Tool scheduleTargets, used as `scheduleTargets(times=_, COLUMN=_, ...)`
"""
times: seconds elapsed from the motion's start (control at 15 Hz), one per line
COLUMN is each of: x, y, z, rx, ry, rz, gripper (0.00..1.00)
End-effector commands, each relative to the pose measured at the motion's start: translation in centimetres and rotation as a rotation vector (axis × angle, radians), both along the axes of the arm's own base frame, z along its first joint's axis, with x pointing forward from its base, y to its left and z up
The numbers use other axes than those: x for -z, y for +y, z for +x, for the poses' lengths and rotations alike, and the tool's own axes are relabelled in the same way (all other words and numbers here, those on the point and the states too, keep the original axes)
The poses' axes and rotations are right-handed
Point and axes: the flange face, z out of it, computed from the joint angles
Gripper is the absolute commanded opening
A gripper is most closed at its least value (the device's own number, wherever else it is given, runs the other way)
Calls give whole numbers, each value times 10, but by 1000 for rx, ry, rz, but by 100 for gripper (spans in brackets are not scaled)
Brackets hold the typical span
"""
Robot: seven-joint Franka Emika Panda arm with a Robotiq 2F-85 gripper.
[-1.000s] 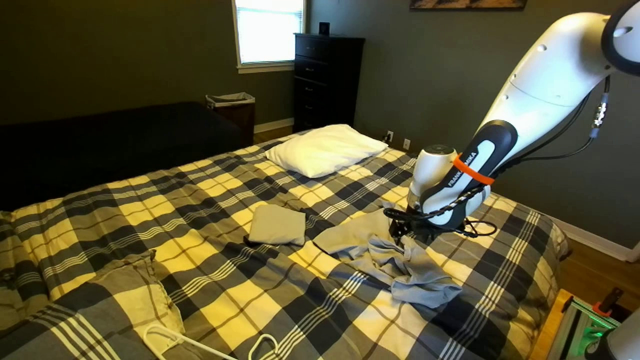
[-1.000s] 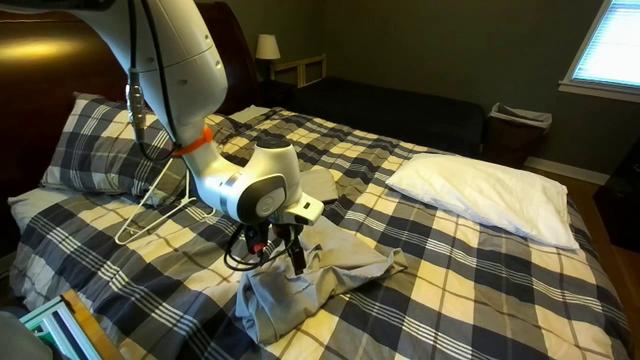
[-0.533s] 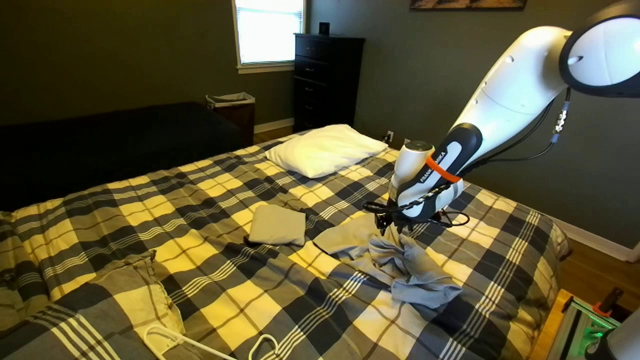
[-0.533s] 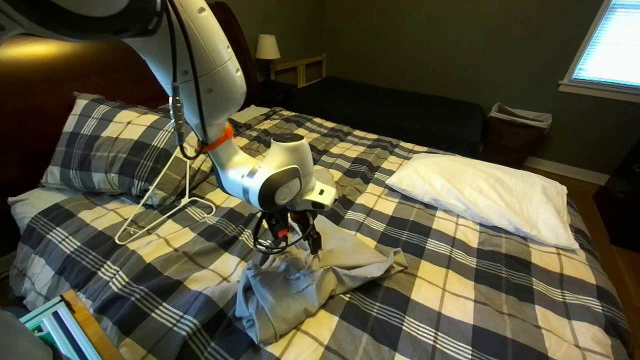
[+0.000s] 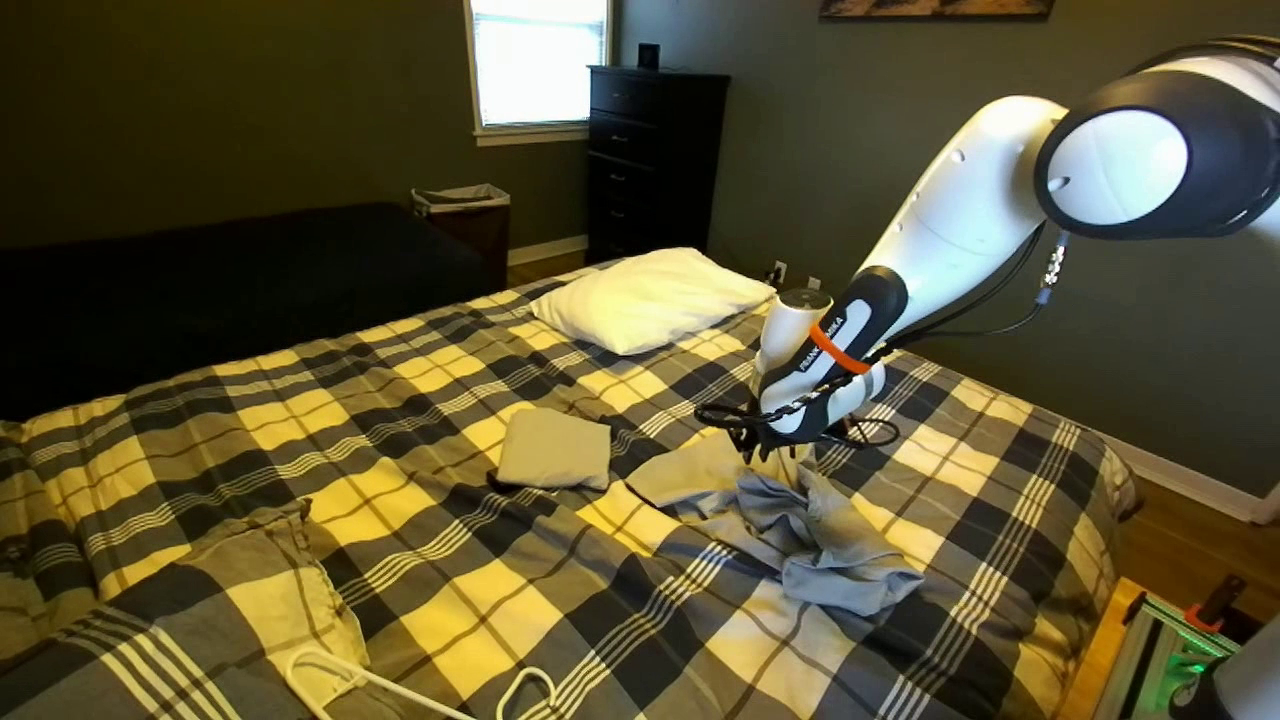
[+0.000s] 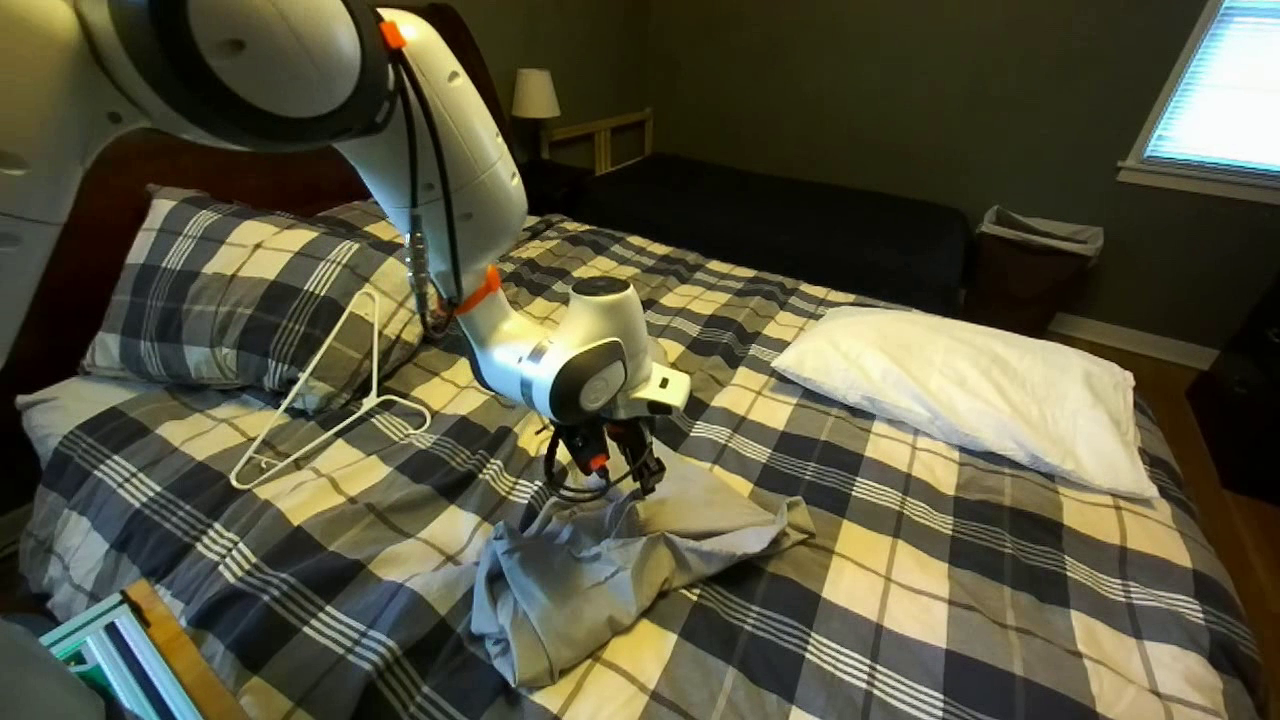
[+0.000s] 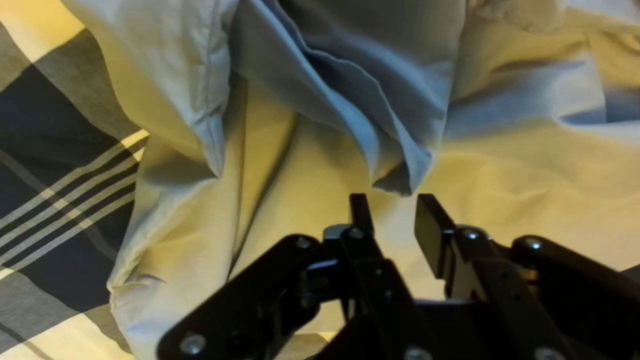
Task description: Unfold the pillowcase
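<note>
Grey-blue fabric, limp and creased, fills most of the wrist view: this is the pillowcase, with a layered fold whose tip points at the Robotiq gripper. The jaws stand partly spread, lit cloth showing through the gap, and nothing looks pinched; whether the fold's tip touches either jaw I cannot tell. In an exterior view the pillowcase lies towards the right of the plaid comforter, just right of a folded beige cloth square, its near right end heaped and its far left part fairly flat. Over the last second the gripper has shifted left and a little up, off the heap and towards the flatter part, while the pillowcase's outline stays much as it was. In an exterior view the same shift runs right and far, towards the white pillow but well apart from it, and the crumpled end now shows clear of the gripper on the near left. That suggests repositioning rather than a pull, so the unfolding seems only partly done, with the heap yet to be opened. The next step probably calls for taking that fold's tip, ideally by its upper layer alone; catching both layers might drag the cloth along unopened.
</note>
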Motion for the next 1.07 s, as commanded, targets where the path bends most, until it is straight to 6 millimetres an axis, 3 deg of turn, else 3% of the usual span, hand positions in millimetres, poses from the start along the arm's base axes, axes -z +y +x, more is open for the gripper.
scheduleTargets(times=0.0, x=16, y=5, z=13, rx=-14, ry=-5, rz=1, gripper=44)
scheduleTargets(times=0.47, x=35, y=16, z=19, rx=-34, ry=11, rz=3, gripper=34)
scheduleTargets(times=0.53, x=37, y=17, z=18, rx=-33, ry=17, rz=5, gripper=15)
scheduleTargets(times=0.67, x=40, y=18, z=18, rx=-35, ry=20, rz=2, gripper=2)
scheduleTargets(times=1.0, x=37, y=19, z=13, rx=-32, ry=19, rz=-2, gripper=1)
